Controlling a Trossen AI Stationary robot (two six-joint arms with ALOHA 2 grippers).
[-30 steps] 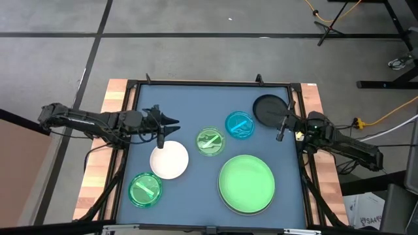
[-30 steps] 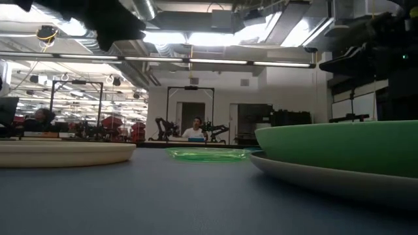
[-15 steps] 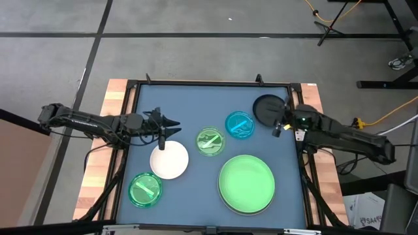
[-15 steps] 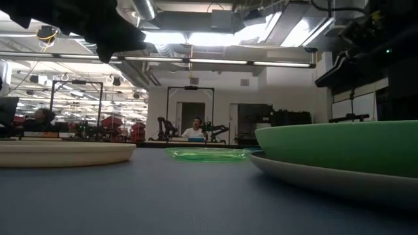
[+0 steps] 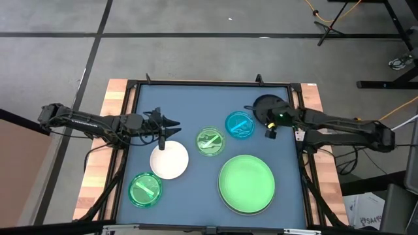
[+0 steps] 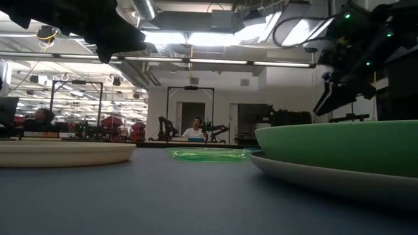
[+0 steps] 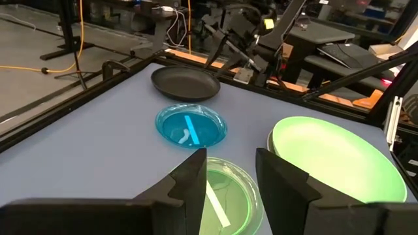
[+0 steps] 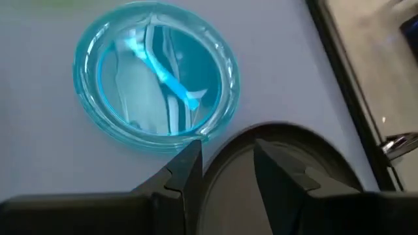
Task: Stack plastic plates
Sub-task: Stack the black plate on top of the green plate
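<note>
The black plate (image 5: 264, 104) lies at the far right, with the blue plate (image 5: 240, 125) beside it. A small green plate (image 5: 210, 141) sits mid-table and another (image 5: 145, 189) at the near left. The white plate (image 5: 169, 160) lies left of centre. The large light green plate (image 5: 246, 184) rests in the grey plate (image 6: 313, 173). My right gripper (image 8: 228, 156) hangs open above the black plate's edge (image 8: 287, 163) next to the blue plate (image 8: 157, 78). My left gripper (image 7: 230, 179) hovers open just beyond the white plate's far rim, with nothing between its fingers.
A black frame (image 5: 209, 83) rims the blue table mat, with wooden strips (image 5: 117, 98) outside it. Bare mat (image 5: 189, 104) lies along the far left. In the low view a person (image 6: 194, 132) sits far off in the room beyond the table.
My right gripper has come down lower over the black plate's edge and has tipped from near level to slanting downward, still open. My left gripper has sunk a little. No plate has moved.
</note>
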